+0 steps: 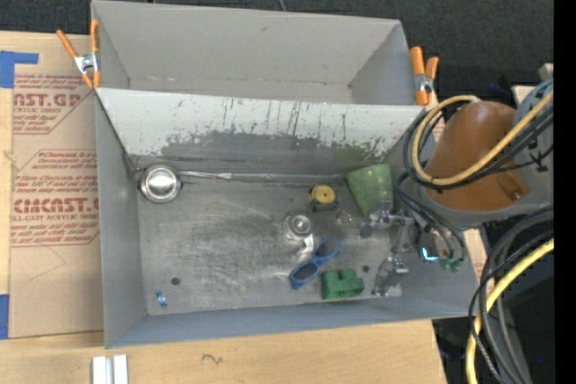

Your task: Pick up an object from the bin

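Observation:
My gripper (384, 251) sits low in the bin's right end, open, with bare bin floor between its fingers. One fingertip (379, 218) lies just below a pale green cup-like piece (369, 186). The other fingertip (388, 280) is right of a small dark green block (341, 284), a short gap apart. A blue plastic piece with loops (315, 263) lies left of the gripper, touching the green block's upper left. Above it rests a silver cap (298, 227).
A small yellow round piece (322, 193) lies near the back wall's foot. A shiny round metal tin (160, 183) sits at the far left, and a tiny blue bit (161, 299) in the front left corner. The arm's orange cover and cables hang over the right rim.

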